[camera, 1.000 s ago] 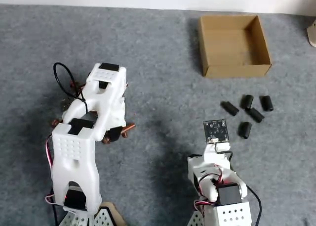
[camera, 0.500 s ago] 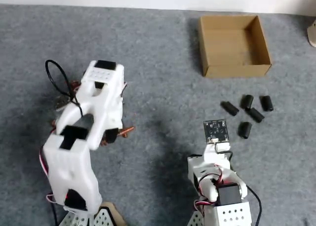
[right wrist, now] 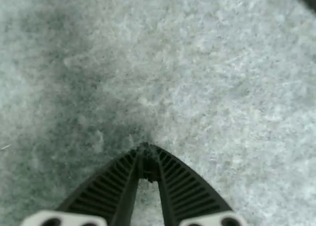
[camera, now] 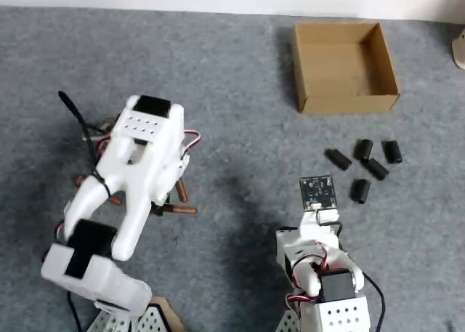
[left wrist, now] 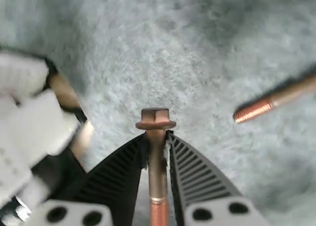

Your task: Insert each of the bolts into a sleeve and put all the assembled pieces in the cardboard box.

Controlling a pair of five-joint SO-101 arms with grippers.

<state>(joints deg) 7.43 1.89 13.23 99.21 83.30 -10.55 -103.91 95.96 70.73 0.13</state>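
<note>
Left gripper [left wrist: 157,137] is clamping a copper bolt [left wrist: 156,121] by its shank above the grey carpet [camera: 240,92], with loose bolts [camera: 179,209] lying just beside the arm. Right gripper [right wrist: 147,159], fingers together, is pointing at carpet near five black sleeves [camera: 360,191]. The cardboard box [camera: 349,103] is standing beyond them, with open carpet lying between.

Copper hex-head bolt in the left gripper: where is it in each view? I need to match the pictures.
High view: under the white left arm, where copper bolts poke out; which one it is, cannot tell.
Left wrist view: centre, copper hex-head bolt clamped in the left gripper.
Right wrist view: grey carpet ahead of the right gripper.
Shared landmark: the grey carpet.
</note>
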